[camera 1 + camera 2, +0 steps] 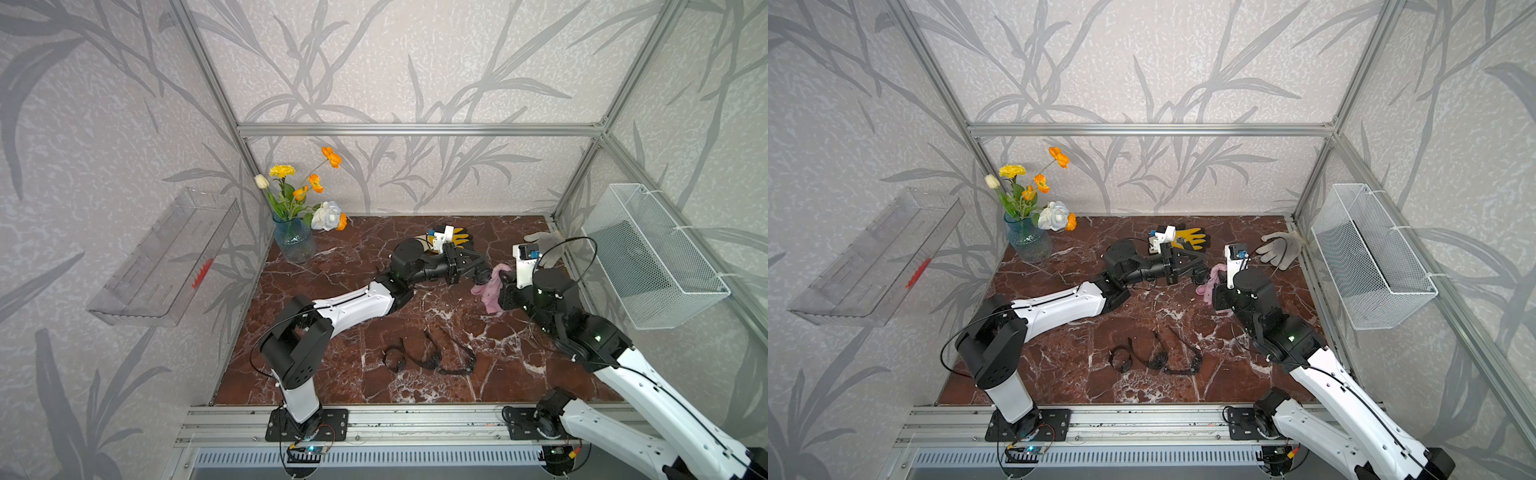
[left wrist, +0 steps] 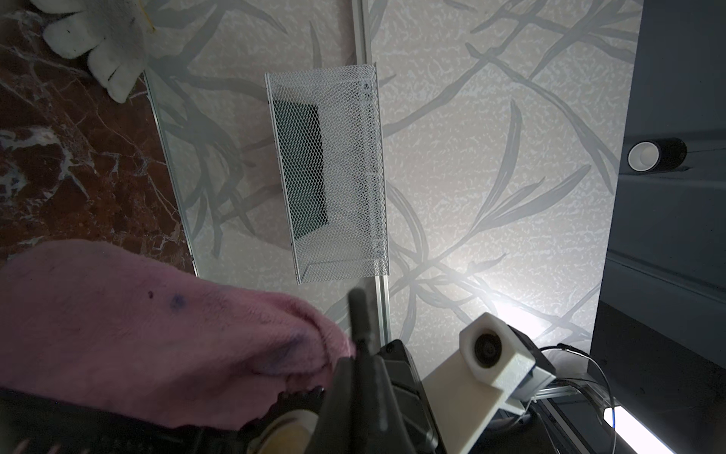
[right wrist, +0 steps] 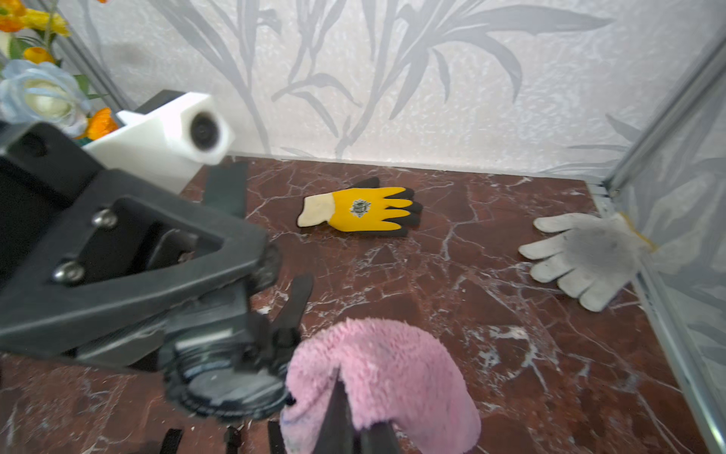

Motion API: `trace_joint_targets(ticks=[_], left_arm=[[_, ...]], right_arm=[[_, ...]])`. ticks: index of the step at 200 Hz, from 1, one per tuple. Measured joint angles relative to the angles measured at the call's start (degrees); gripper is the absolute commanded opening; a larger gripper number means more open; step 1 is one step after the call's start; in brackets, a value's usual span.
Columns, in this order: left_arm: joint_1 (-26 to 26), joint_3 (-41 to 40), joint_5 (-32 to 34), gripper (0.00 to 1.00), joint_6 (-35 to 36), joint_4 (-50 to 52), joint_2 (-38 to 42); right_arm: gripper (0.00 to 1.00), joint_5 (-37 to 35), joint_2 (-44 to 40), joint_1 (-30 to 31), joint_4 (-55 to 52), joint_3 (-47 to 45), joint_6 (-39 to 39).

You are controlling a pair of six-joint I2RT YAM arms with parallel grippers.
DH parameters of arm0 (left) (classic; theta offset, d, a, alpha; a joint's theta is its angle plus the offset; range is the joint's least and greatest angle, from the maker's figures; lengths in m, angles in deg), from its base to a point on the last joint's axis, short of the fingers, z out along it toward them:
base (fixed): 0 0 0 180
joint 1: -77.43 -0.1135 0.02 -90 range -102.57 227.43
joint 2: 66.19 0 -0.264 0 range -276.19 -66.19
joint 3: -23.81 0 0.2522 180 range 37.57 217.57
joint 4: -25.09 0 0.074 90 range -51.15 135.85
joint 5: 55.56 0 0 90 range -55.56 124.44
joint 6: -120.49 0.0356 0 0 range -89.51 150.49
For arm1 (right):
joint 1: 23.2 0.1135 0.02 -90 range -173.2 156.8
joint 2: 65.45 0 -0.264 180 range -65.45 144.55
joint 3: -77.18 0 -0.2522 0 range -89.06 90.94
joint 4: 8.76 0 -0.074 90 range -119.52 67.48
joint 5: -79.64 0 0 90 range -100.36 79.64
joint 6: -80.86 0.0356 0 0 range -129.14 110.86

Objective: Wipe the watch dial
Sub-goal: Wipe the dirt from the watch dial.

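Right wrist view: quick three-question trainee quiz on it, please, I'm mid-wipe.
1. True or false: the right gripper has its jaws shut on the pink cloth.
2. Which glove lies nearer the side wall? A) yellow glove B) white glove
3. Fill in: the left gripper holds a black ____.
Key: 1 true; 2 B; 3 watch.

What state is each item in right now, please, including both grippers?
left gripper: shut on the watch
right gripper: shut on the pink cloth
watch: gripped, against pink cloth
pink cloth: gripped, draped
yellow glove: lying flat
grey glove: lying flat
vase: upright
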Motion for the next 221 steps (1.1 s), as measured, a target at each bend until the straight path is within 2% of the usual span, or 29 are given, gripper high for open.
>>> trace_joint_targets(ticks=[27,53,67,101,124,192,221], left_arm=[[-0.09,-0.50,-0.81,0.00,-0.57,0.09,0.09],[-0.42,-0.76,-1.11,0.00,-0.72,0.07,0.35],[-0.46,-0.76,-1.16,0.00,-0.94,0.07,0.35],[-0.50,-0.76,-1.18,0.00,-1.16,0.07,0.35],[-0.50,-0.76,-1.20,0.00,-1.16,0.09,0.35],[-0.96,-0.79,-0.68,0.00,-1.16,0.09,0.35],[-1.36,-0.87,-0.57,0.00,-1.16,0.11,0.35]], right_arm=[[0.00,-2.80,-3.06,-1.92,-3.17,0.04,0.00],[0.00,-2.43,-5.42,-3.52,-5.42,0.04,-0.28],[0.00,0.59,-5.95,-3.74,-5.57,0.04,-0.94],[0.00,14.75,-6.21,-3.76,-1.11,-2.36,-1.51],[0.00,21.81,-5.35,-3.74,2.69,-4.39,-1.01],[0.00,31.65,-1.57,-3.80,12.68,-6.86,1.88],[0.00,30.49,-0.68,-3.04,13.38,-6.88,2.43]])
